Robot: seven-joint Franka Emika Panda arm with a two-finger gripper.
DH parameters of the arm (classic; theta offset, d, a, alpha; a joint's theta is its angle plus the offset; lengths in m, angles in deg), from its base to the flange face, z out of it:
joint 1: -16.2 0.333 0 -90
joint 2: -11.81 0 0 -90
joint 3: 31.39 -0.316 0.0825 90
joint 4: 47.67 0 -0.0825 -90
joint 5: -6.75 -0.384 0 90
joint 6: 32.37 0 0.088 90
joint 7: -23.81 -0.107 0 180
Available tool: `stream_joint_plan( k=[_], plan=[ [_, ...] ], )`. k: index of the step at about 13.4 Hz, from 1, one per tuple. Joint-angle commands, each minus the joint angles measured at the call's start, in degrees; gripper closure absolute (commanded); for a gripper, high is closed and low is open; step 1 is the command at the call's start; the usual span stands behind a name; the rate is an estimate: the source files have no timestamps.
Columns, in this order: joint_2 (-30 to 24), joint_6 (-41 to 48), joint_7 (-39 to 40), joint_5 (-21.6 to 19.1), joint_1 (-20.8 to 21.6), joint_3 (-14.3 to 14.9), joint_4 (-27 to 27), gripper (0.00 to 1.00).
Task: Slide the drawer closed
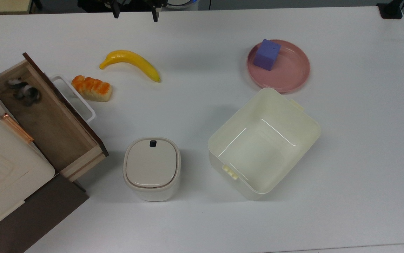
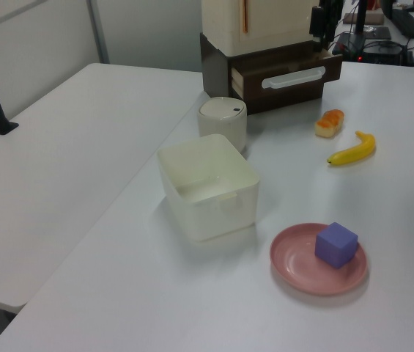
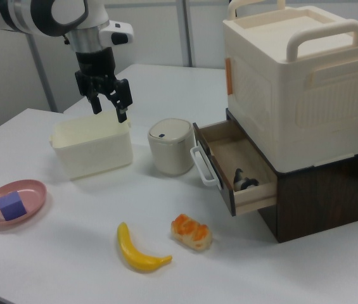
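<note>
Wooden drawer: pulled out of the dark cabinet, at the top view's left edge; light tan inside, dark front.
Handle: white loop on the drawer front, just beside the bread.
Inside the drawer: a small dark and grey thing lies in the corner at the top view's upper left; I cannot tell what it is.
Tool: hangs in the air above the bench, fingers spread apart and holding nothing; in the right view it is well apart from the drawer, seen over the bin.
Bench: white, carries all the things.
Bread: orange and cream, between the handle and the banana.
Banana: yellow, lies flat near the bread.
Canister: cream, lid on, stands near the drawer's corner, not touching it.
Bin: cream plastic, open, at the top view's right of the canister.
Plate: pink, just beside the bin.
Cube: purple, rests on the plate.
Box: cream, with handles, sits on top of the cabinet.
</note>
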Motion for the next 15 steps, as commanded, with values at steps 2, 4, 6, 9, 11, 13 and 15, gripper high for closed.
stream_joint_plan(
  k=[2, 4, 6, 9, 11, 13, 15],
  plan=[
    [-0.40, 2.45, 1.51, -1.52, 0.41, 0.66, 0.22, 0.14],
    [-0.40, 2.45, 1.51, -1.52, 0.41, 0.66, 0.22, 0.14],
    [-0.40, 2.45, 1.51, -1.52, 0.49, 0.66, 0.22, 0.13],
    [-0.40, 2.45, 1.16, -1.61, 0.49, 0.66, 0.22, 0.05],
    [-0.40, 2.54, 0.99, -1.61, 0.49, 0.66, 0.22, 0.02],
    [-0.40, 2.54, 0.81, -1.61, 0.41, 0.66, 0.22, 0.00],
    [-0.40, 2.54, 0.81, -1.70, 0.49, 0.66, 0.22, 0.00]
  ],
)
